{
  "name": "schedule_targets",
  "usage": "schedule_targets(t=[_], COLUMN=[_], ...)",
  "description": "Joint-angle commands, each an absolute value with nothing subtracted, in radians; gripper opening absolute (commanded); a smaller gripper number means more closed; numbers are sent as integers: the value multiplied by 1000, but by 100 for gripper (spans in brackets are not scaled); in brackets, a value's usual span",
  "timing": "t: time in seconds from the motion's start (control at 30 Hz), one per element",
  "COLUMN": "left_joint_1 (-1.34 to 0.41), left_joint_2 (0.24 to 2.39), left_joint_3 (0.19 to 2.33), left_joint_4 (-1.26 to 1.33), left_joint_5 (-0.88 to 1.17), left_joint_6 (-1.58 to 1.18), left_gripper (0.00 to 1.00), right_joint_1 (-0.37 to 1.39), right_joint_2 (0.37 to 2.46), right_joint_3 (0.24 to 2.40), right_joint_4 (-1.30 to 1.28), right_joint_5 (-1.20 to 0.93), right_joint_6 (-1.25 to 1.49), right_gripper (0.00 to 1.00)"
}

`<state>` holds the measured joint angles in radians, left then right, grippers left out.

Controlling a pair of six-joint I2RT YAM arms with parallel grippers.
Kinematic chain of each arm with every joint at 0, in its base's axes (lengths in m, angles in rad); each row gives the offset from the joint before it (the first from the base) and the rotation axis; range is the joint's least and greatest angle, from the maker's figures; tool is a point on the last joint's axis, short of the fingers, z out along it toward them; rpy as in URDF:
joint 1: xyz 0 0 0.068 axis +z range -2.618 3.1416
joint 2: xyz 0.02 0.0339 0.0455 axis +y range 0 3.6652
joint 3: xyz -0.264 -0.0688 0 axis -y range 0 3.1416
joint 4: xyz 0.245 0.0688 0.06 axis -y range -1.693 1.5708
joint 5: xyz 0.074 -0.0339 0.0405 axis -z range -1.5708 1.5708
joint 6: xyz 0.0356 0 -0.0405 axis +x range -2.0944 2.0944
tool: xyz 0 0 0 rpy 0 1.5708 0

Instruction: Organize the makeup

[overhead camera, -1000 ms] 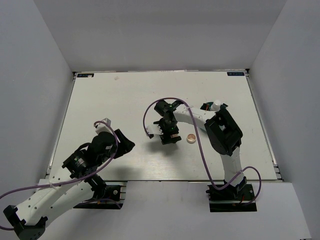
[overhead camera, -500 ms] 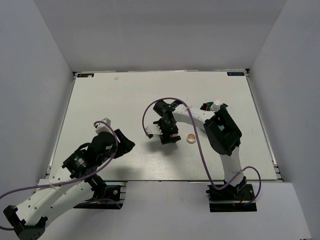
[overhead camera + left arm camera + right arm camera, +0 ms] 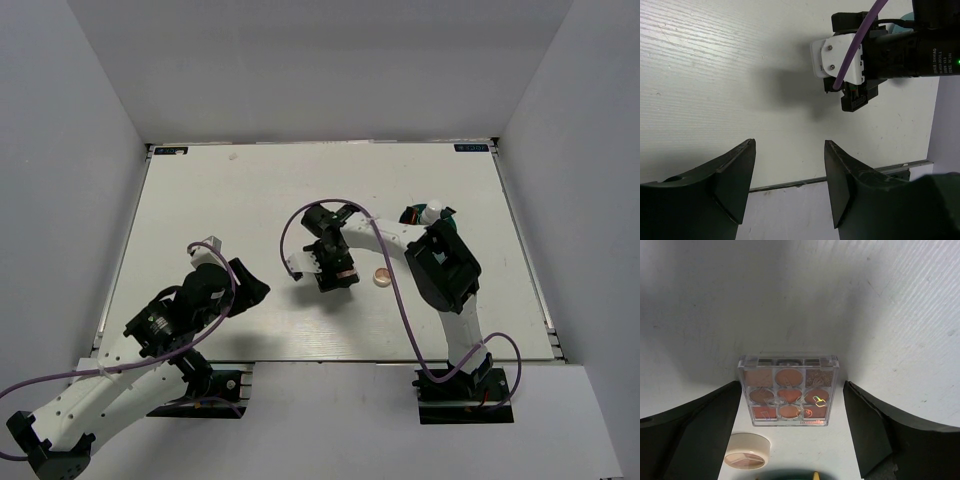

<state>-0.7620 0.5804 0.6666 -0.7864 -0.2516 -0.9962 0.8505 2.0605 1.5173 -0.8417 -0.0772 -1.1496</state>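
The square pinkish-brown palette (image 3: 789, 390) lies flat on the white table, between my right gripper's (image 3: 792, 390) open fingers, which stand apart from its sides. In the top view that gripper (image 3: 333, 268) hangs over the palette and hides most of it. The round beige compact (image 3: 381, 277) lies just right of it and also shows in the right wrist view (image 3: 746, 451). The white bottle's cap (image 3: 432, 211) shows behind the right arm. The pencil and the black tube are partly hidden. My left gripper (image 3: 255, 290) is open and empty, left of the palette; its open fingers also show in the left wrist view (image 3: 788, 150).
A teal cup (image 3: 412, 214) stands by the white bottle, partly hidden by the right arm; its rim shows at the bottom of the right wrist view (image 3: 790, 476). The table's near edge (image 3: 815, 182) runs just under the left fingers. Grey walls stand round the table.
My right gripper has shifted slightly left over the palette. The compact and the left arm have not moved.
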Motion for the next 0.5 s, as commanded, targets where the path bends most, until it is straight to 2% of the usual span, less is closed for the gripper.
schedule_targets(t=[0.0,0.13,0.23,0.3,0.33,0.4,0.43,0.47], left_joint_1=[-761,-761,-761,-761,-761,-761,-761,-761], left_joint_2=[569,566,565,565,565,565,565,565], left_joint_3=[680,680,683,686,687,690,692,695], left_joint_4=[-793,-796,-801,-801,-805,-807,-808,-810], left_joint_5=[-262,-264,-265,-265,-267,-270,-268,-270], left_joint_6=[-1002,-1003,-1005,-1005,-1005,-1003,-1003,-1003], left_gripper=[67,67,67,67,67,67,67,67], right_joint_1=[870,873,873,868,870,868,862,861], right_joint_2=[2091,2094,2097,2102,2106,2111,2111,2103], right_joint_3=[1512,1509,1508,1516,1522,1548,1555,1563], right_joint_4=[-821,-821,-818,-828,-834,-853,-857,-864], right_joint_5=[-77,-68,-64,-71,-72,-90,-97,-115], right_joint_6=[-1137,-1135,-1134,-1124,-1120,-1102,-1095,-1088], right_gripper=[88,86,79,67,55,41,30,26])
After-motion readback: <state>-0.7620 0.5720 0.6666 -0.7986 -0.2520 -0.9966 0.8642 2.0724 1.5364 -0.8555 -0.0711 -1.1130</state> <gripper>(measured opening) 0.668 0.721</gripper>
